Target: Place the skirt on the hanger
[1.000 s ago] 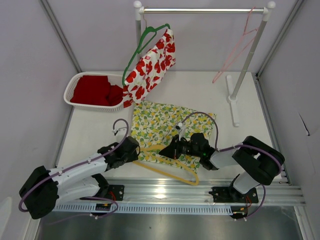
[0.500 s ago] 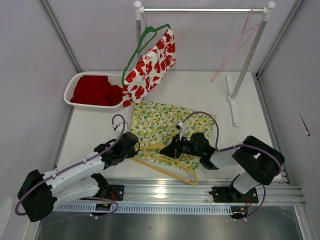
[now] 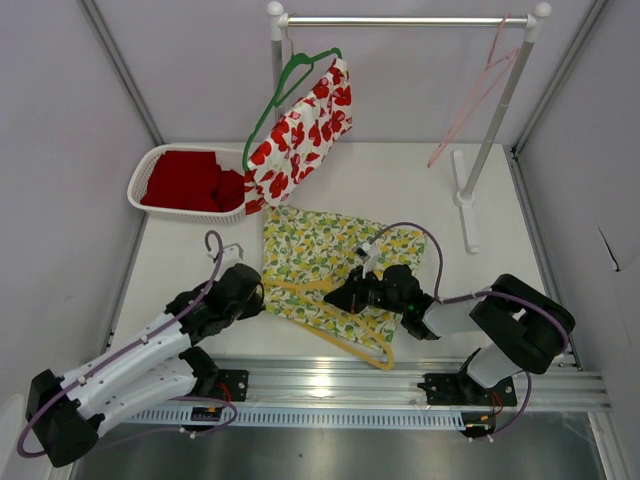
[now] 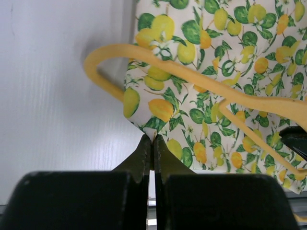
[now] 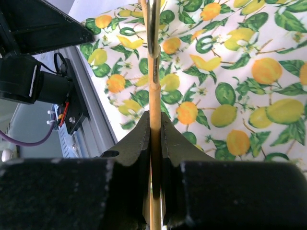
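Right gripper: jaws closed on the hanger, a thin yellow rod clamped between the two black fingers and running straight up the wrist view.

Left gripper: jaws pressed together with no gap showing. Their tips pinch the near left corner of the skirt where the fabric edge meets the table.

The skirt lies flat in the middle of the table, between the two grippers and reaching away from them. It is thin cloth printed with yellow lemons and green leaves on white. The hanger rests on its near half. The hanger's rounded left end pokes past the skirt's left edge onto bare table, and one arm slants toward the metal rail at the table's near edge.

Open room: smooth white table shows left of the skirt, right of it and behind it.

At the far left stands a white lattice basket holding red cloth. Behind it a bar carries a green hanger with a red-flowered garment, whose hem hangs just beside the skirt's far corner. A pink hanger hangs at the bar's right end.
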Action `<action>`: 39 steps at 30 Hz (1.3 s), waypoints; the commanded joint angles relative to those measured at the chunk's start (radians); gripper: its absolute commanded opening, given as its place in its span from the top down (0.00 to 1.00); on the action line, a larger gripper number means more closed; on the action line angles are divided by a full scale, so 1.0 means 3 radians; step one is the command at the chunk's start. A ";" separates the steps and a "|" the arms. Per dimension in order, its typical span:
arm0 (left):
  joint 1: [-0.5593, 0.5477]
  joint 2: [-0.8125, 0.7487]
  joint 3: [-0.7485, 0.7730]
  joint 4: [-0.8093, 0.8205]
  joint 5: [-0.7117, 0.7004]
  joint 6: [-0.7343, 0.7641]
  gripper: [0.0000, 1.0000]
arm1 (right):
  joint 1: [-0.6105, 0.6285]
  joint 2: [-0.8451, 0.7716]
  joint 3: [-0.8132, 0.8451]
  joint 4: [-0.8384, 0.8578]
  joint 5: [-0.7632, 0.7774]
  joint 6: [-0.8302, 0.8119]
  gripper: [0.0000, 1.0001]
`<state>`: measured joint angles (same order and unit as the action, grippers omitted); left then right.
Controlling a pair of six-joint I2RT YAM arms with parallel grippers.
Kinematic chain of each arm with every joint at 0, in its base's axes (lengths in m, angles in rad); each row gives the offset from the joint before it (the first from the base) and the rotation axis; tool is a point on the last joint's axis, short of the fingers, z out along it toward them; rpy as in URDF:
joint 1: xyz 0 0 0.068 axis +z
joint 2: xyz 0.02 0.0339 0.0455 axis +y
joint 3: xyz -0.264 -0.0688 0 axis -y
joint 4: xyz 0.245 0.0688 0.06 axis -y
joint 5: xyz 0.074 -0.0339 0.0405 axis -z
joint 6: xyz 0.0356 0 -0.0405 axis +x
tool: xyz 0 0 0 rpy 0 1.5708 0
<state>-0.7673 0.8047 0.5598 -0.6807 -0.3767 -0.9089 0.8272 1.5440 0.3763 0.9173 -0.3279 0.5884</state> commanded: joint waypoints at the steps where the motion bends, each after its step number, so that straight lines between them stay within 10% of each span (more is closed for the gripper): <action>1: 0.0175 -0.0161 -0.0117 -0.0139 0.0059 -0.0100 1.00 | -0.0022 -0.0136 -0.0099 -0.0240 0.0275 -0.0213 1.00; 13: 0.0482 0.0145 -0.0506 0.0525 0.0350 -0.0248 0.95 | -0.0017 -0.0156 -0.0227 -0.0291 0.0387 -0.0274 1.00; 21: 0.0365 -0.0161 -0.0312 0.0633 0.0274 0.0129 0.44 | 0.0004 -0.0090 -0.0191 -0.0286 0.0367 -0.0289 1.00; 39: -0.1328 0.1106 0.0235 0.1558 -0.0202 0.0831 0.38 | -0.0032 -0.0120 -0.0129 -0.0465 0.0357 -0.0315 1.00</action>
<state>-1.1465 1.0889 0.5686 -0.3168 -0.4152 -0.7288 0.8242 1.4979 0.3332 0.8696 -0.2695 0.5461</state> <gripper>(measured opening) 0.613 0.098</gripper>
